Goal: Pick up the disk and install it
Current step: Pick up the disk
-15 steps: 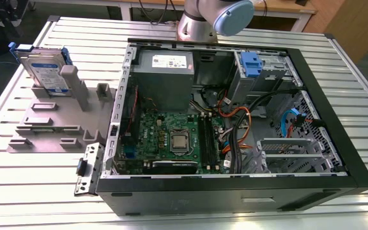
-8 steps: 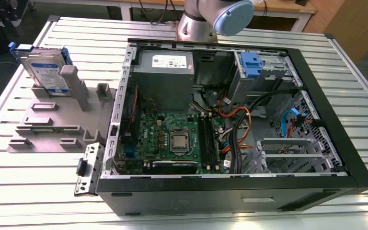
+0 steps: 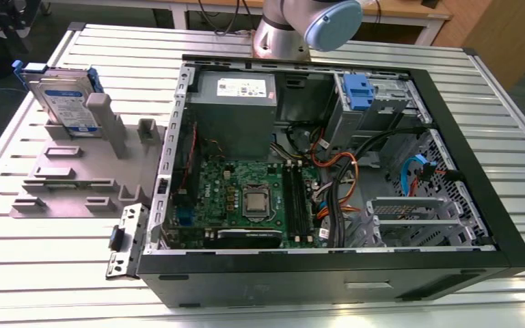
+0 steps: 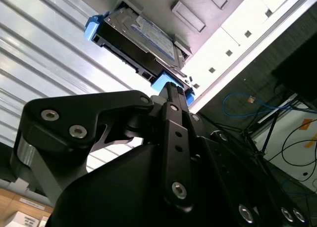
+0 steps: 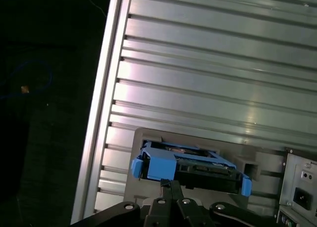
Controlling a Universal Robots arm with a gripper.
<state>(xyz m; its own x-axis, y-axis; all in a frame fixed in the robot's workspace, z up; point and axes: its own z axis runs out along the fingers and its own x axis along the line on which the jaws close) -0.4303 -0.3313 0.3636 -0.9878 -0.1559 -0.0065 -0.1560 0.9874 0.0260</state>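
The hand (image 5: 170,186) hangs over the slatted metal desk (image 3: 135,55) with its fingers pressed together and nothing between them, seen in both wrist views. The disk (image 5: 198,167) lies straight ahead of the fingertips, apart from them, with its blue end tab nearest the hand. It stands on edge in a grey holder (image 3: 71,178) on the desk. Past the holder from the hand lies the open computer case (image 3: 508,225), with a blue latch on its drive cage.
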